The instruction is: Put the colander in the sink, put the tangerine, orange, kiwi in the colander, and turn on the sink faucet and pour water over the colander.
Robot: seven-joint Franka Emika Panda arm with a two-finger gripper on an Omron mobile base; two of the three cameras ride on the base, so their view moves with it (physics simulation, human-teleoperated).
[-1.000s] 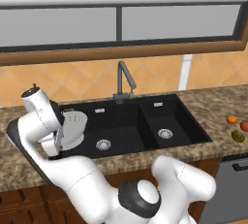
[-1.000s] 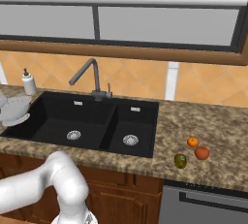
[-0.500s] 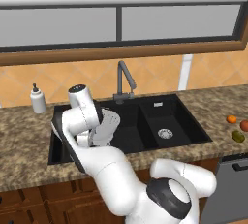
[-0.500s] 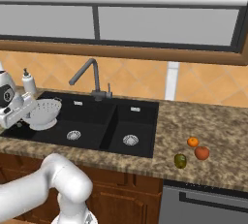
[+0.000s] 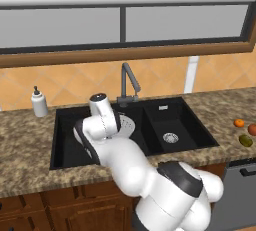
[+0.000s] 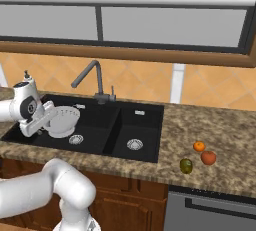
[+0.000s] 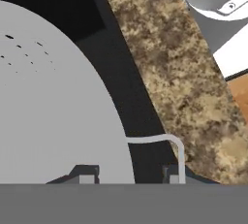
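Kitchen wall, window and counter

A wide window [image 6: 170, 25] with a dark wooden sill ran along the far wall, above a backsplash of orange tiles [image 6: 140, 82] broken by one white vertical strip [image 5: 191, 74]. The speckled brown granite counter [image 6: 225, 140] stretched left to right over wooden cabinets [image 5: 45, 210]. A grey dishwasher front [image 6: 215, 210] sat below on the right. Light was even and soft.
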